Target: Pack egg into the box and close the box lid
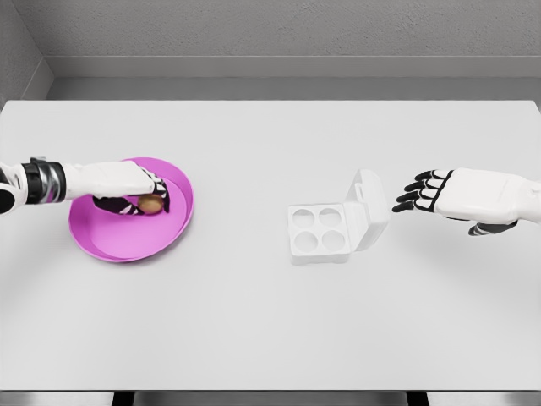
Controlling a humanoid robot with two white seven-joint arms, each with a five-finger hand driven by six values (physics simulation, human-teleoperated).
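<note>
A brown egg [151, 204] lies in a magenta plate [173, 233] on the left of the white table. My left hand [139, 193] reaches over the plate, its fingers curled around the egg. A white egg box [319, 233] with four empty cups sits right of centre. Its lid [368, 209] stands open, tilted up on the right side. My right hand [423, 192] hovers just right of the lid with fingers spread, holding nothing.
The white table [254, 321] spans the whole view, with a grey wall behind its far edge. Nothing else stands on it besides the plate and box.
</note>
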